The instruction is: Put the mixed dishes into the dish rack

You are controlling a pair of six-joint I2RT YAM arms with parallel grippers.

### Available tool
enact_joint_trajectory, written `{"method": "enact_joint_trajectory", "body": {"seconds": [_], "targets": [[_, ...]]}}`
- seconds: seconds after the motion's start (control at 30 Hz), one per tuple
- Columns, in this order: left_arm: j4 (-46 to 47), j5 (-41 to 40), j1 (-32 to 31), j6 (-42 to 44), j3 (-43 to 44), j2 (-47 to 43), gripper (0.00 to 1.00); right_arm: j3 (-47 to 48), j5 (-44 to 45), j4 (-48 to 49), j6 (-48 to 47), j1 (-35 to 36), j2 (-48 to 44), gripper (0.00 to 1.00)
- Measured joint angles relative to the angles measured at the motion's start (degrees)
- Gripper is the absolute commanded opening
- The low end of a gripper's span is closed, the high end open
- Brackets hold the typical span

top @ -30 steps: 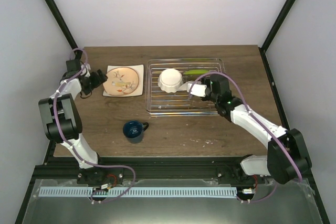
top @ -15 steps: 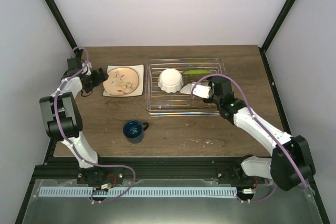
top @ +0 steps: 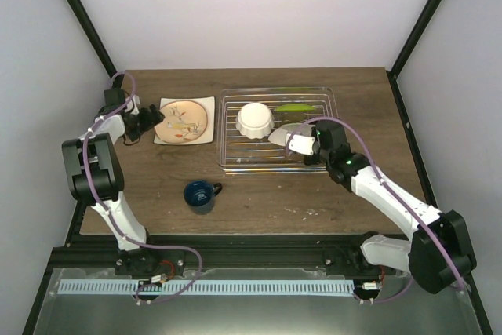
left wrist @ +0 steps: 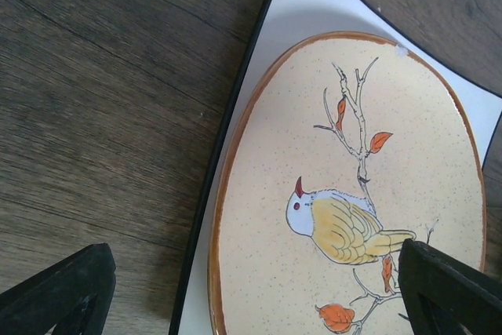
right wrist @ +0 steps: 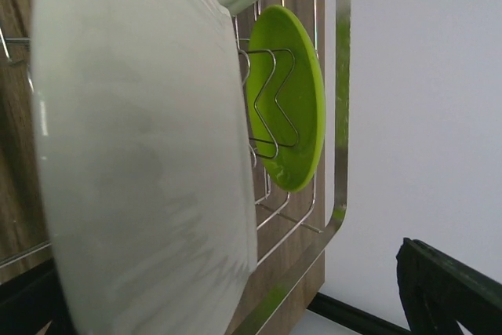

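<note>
The right gripper, jaws spread wide at the glossy white plate leaning on edge in the wire rack near the green plate, does best to back straight out so neither finger tips it. The left gripper, wide open, hovers at the rim of the speckled beige bird plate lying flat on a square white plate; slick glaze wants a firm edge pinch.
</note>
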Motion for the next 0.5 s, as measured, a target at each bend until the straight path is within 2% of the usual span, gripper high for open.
{"method": "enact_joint_trajectory", "body": {"seconds": [0.27, 0.4, 0.5], "targets": [[0.8, -0.2, -0.3, 0.3, 0.9, 2.3, 1.0, 0.1, -1.6, -3.3, 2.3, 2.1, -0.5, 1.0], [0.9, -1.0, -0.7, 0.5, 2.1, 4.4, 1.0, 1.8, -4.5, -6.0, 6.0, 5.0, -0.8, 0.95], [1.0, -1.6, -1.1, 0.5, 3.2, 6.0, 0.91, 4.6, -6.1, -6.8, 9.6, 8.2, -0.6, 0.91]]}}
